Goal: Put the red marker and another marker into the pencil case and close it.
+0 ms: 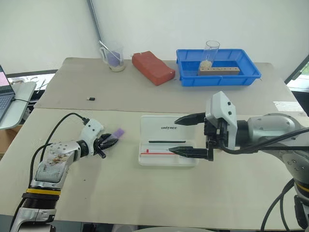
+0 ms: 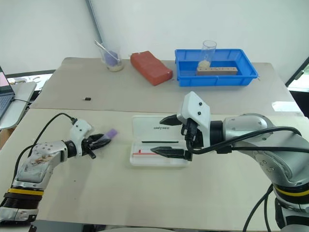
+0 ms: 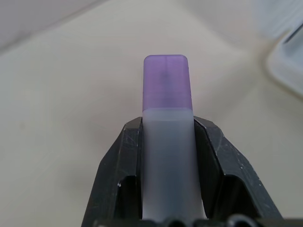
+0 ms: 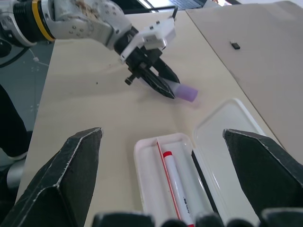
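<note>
The pencil case lies open in the middle of the table, lid flat at the back. The red marker, white with a red cap, lies in its front tray next to a thin red stick. The other marker, pale lavender with a purple cap, rests low over the table left of the case. My left gripper is shut on its barrel, the cap sticking out toward the case. Just right of and above the case, my right gripper stands wide open, holding nothing, fingers pointing left.
At the back right stands a blue tray with a glass and a wooden block. A red-brown block and a clear cup sit at the back centre. A small black piece lies at mid-left.
</note>
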Motion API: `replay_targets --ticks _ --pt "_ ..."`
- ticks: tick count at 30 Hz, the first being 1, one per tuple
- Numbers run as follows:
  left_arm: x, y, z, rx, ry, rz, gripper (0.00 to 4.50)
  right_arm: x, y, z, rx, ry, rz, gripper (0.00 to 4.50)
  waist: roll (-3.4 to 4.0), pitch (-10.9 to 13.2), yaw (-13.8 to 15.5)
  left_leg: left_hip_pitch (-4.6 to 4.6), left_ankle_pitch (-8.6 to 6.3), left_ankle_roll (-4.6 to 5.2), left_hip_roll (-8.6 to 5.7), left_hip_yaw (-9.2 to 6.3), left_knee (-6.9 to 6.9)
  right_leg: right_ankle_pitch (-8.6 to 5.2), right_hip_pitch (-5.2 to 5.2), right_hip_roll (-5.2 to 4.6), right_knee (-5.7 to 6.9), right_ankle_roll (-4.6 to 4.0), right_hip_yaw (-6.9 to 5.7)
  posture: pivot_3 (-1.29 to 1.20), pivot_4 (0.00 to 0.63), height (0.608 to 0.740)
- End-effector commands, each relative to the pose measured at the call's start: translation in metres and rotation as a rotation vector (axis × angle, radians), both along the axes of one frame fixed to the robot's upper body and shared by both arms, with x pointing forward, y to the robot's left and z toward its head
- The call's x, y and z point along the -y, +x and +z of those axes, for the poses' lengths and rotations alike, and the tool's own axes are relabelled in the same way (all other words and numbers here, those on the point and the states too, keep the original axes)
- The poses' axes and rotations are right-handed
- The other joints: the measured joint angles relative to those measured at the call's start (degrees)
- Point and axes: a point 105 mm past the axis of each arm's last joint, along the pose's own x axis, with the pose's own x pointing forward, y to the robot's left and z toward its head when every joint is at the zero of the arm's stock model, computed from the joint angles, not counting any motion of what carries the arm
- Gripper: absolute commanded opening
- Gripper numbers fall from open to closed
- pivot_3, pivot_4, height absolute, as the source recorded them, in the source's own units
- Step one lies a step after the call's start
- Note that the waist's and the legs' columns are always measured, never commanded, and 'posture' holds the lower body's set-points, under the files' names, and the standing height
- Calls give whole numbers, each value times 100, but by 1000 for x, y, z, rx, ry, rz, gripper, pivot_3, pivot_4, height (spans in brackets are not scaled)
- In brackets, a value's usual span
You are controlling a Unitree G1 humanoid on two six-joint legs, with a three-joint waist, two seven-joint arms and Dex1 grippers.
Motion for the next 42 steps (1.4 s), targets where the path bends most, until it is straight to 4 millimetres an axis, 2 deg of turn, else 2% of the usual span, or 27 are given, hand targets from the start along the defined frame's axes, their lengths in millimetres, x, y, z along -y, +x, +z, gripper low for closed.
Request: replay_targets --ticks 1,5,7,12,14,23,31,33,38,39,42 --pt "32 -25 34 125 42 -292 973 15 -7 -1 27 -37 -33 4500 1 -2 19 4 0 -1 0 4 -2 -2 1 -8 -6 -3 0 0 150 740" --pt "56 -43 35 152 89 -469 973 26 -4 -7 2 -37 -103 4500 7 -4 -35 10 0 0 -10 31 -26 -2 7 -51 -6 1 6 0 150 740" --pt "78 -47 31 154 86 -547 973 28 -2 -8 1 -35 -126 4500 5 -4 -36 10 0 1 -13 34 -24 -3 7 -45 -5 4 8 0 150 740" --pt "113 -42 19 147 75 -654 973 33 -4 -13 -6 -51 -157 4500 7 -4 -5 -9 2 3 -8 41 18 -4 9 10 -1 8 6 0 150 740" --pt "120 -42 14 137 72 -677 973 35 -5 -14 -8 -54 -171 4500 1 -1 -18 -11 2 4 -9 35 19 -4 9 16 0 8 6 0 150 740" --pt "129 -40 -5 121 99 -706 973 38 -12 -13 -10 -48 -207 4500 -2 2 -36 -7 3 5 -12 21 21 -4 10 25 4 10 12 0 150 740" --pt "126 -33 -10 123 118 -681 973 38 -13 -14 -9 -43 -227 4500 -2 2 -24 -15 2 5 -11 19 44 -5 15 22 5 12 8 0 150 740" --pt "126 -34 -11 120 113 -683 1991 39 -12 -13 -8 -40 -229 4500 -1 2 -22 -15 2 5 -11 19 44 -5 15 22 6 12 8 0 150 740" --pt "129 -35 -10 125 92 -677 4172 38 -11 -14 -10 -37 -231 4500 -1 2 -21 -15 2 5 -11 19 45 -5 16 22 6 12 8 0 150 740" --pt "129 -35 -9 126 87 -676 4454 38 -11 -15 -11 -36 -231 4500 -1 2 -21 -15 2 5 -11 19 45 -5 16 22 6 12 8 0 150 740" --pt "129 -37 -6 125 71 -680 4454 38 -11 -15 -13 -36 -230 4500 -1 2 -25 -15 2 5 -11 19 46 -5 16 23 6 12 8 0 150 740"
